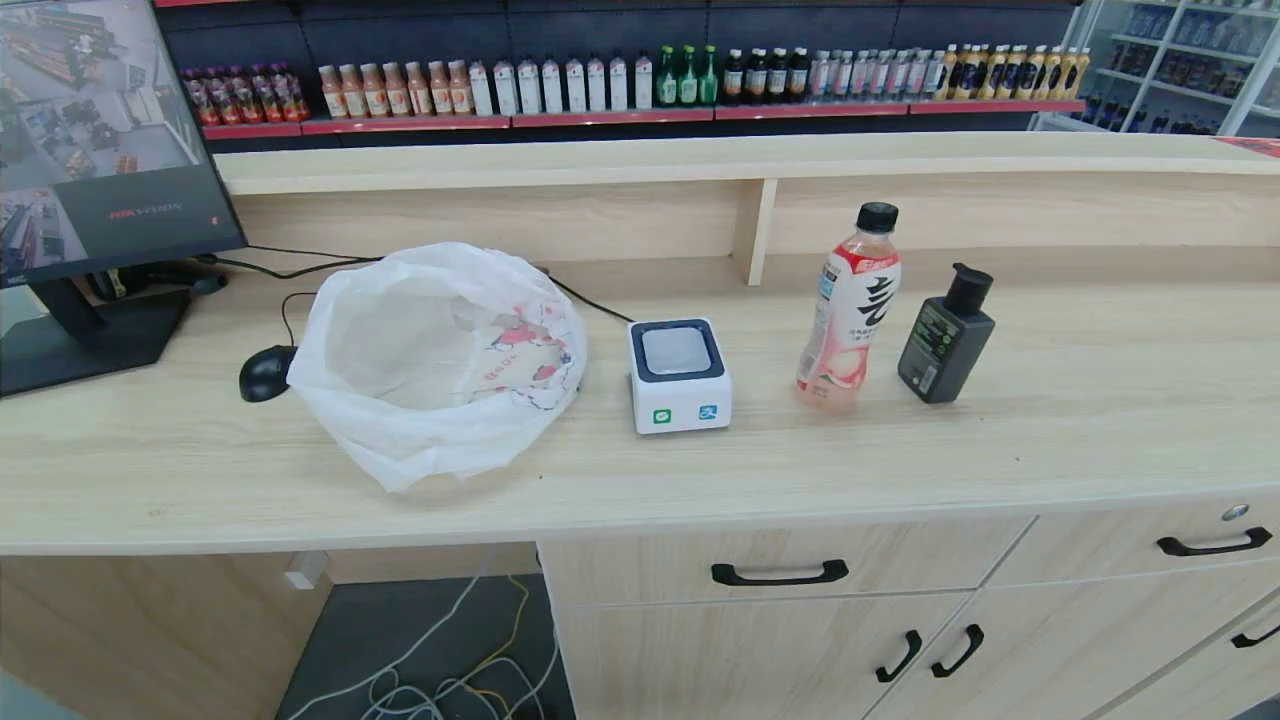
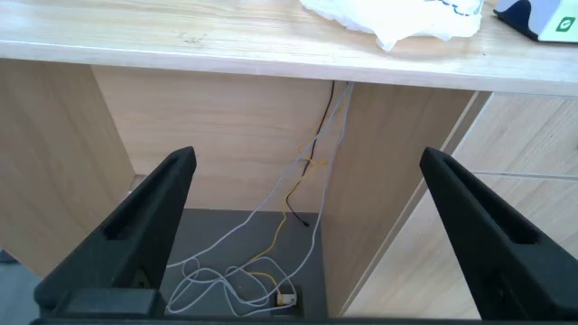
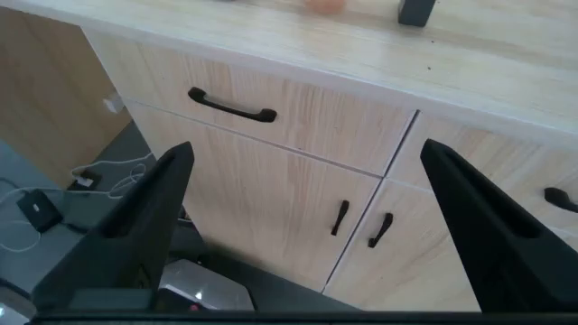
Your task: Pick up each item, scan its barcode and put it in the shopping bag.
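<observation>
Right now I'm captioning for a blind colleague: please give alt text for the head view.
A pink drink bottle and a dark pump bottle stand on a wooden counter, right of a white scanner and an open white shopping bag. A monitor stands far left.

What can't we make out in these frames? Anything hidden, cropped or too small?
Barcodes on the pink drink bottle and black pump bottle: head view, print too small.
Both bottles, right wrist view: cut off by the frame edge, bases only.
Computer mouse: head view, partly behind the shopping bag.
Scanner: left wrist view, cropped at the corner.
</observation>
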`<state>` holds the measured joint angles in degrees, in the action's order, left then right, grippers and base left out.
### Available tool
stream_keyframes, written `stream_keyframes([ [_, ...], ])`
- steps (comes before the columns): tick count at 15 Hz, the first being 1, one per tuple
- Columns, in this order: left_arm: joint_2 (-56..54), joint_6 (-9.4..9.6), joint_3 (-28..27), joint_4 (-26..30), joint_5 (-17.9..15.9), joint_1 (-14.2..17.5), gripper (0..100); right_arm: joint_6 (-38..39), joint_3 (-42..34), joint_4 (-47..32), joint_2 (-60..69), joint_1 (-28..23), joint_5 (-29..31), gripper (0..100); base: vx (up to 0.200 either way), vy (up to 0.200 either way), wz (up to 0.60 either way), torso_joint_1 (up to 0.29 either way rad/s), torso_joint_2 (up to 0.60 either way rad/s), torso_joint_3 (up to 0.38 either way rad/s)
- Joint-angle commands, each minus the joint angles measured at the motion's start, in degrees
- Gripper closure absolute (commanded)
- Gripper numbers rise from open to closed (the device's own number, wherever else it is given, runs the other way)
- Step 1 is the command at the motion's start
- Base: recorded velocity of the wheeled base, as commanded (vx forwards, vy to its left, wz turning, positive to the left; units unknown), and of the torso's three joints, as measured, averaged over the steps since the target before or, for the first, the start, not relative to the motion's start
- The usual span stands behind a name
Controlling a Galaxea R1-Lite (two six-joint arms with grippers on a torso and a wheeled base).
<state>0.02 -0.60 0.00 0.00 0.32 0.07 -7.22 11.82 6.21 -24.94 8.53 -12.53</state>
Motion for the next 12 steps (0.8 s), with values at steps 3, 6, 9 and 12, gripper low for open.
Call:
stream_keyframes([
  [3,0.0,-0.02,0.0,0.0,0.0,0.0,0,-0.8,-0.8,5.0,-11.4,3.2,0.0,0,0.0,0.0,0.0,0.0,0.0,0.0],
  [6,0.0,-0.02,0.0,0.0,0.0,0.0,0,-0.8,-3.5,18.4,-23.4,8.8,0.0,0,0.0,0.0,0.0,0.0,0.0,0.0],
  [9,0.0,-0.02,0.0,0.0,0.0,0.0,0,-0.6,-5.9,36.2,-36.9,8.8,0.0,0,0.0,0.0,0.0,0.0,0.0,0.0],
  [12,0.0,-0.02,0.0,0.0,0.0,0.0,0,1.7,-5.0,52.9,-50.2,9.0,0.1,0,0.0,0.0,0.0,0.0,0.0,0.0],
])
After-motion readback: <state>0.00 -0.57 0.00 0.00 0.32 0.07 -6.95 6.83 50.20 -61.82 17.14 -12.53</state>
